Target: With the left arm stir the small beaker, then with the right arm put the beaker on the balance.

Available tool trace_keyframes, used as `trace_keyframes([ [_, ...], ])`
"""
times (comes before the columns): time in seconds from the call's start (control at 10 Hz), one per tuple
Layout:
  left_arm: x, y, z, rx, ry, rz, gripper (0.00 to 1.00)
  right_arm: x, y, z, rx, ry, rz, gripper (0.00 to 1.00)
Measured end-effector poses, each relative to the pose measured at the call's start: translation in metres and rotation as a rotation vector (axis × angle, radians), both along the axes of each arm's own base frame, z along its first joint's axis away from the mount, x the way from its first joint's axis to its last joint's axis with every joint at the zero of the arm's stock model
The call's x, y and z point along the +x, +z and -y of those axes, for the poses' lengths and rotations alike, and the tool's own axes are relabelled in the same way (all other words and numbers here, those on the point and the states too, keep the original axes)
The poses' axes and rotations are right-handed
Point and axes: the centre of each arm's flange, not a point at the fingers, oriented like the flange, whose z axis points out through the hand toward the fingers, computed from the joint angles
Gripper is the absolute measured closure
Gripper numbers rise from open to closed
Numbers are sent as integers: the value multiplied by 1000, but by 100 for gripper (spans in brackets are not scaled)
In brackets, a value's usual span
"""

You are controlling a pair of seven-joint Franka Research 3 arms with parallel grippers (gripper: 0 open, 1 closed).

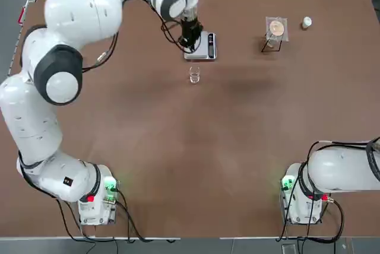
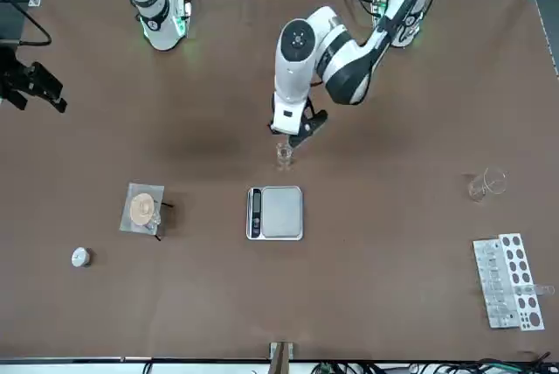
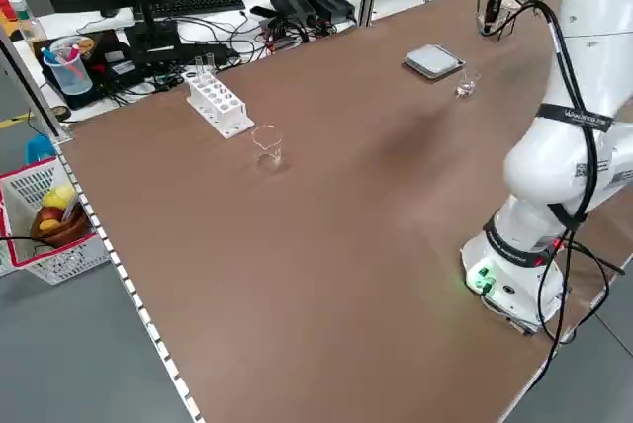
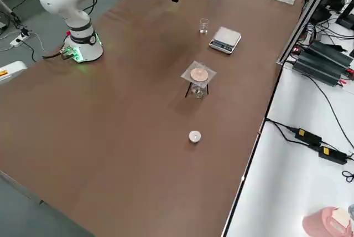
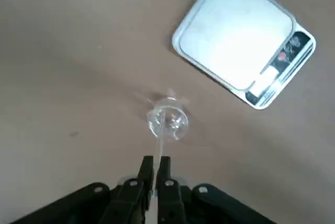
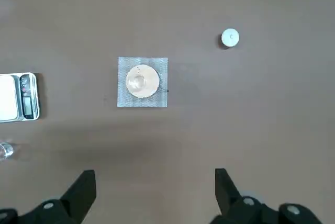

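The bench (image 1: 237, 147) is plain brown. The beaker (image 1: 195, 75) is clear glass. The balance (image 2: 275, 213) is grey with a silver plate and dark strip. Both arms (image 1: 71, 58) are white with dark fingers (image 5: 155, 169); green lights (image 1: 289, 183) glow at their bases.

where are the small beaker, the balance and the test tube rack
small beaker (image 2: 284, 155), front view, on its clear glass wall
balance (image 2: 282, 211), front view, middle of the silver weighing plate
test tube rack (image 2: 508, 280), front view, on its white top face with the holes
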Motion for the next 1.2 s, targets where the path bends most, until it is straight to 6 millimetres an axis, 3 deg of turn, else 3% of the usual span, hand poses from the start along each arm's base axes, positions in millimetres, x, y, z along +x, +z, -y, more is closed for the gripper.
trace_keyframes([
  [0.2, 28, 32, -50, -5, -36, -13, 92, 0, -1, -1, -1, 16, -5, 0],
  [0.5, 78, 56, -158, -29, -107, -59, 92, 0, -6, -4, -9, 191, -16, 0],
  [0.7, 101, 54, -252, -27, -188, -90, 92, 0, -10, -17, -12, 337, -24, 0],
  [0.9, 112, 46, -350, -38, -265, -125, 92, -1, -14, -49, 44, 509, -19, 0],
  [1.2, 104, 61, -504, -73, -341, -142, 92, -4, -23, -77, 116, 673, -15, 0],
])
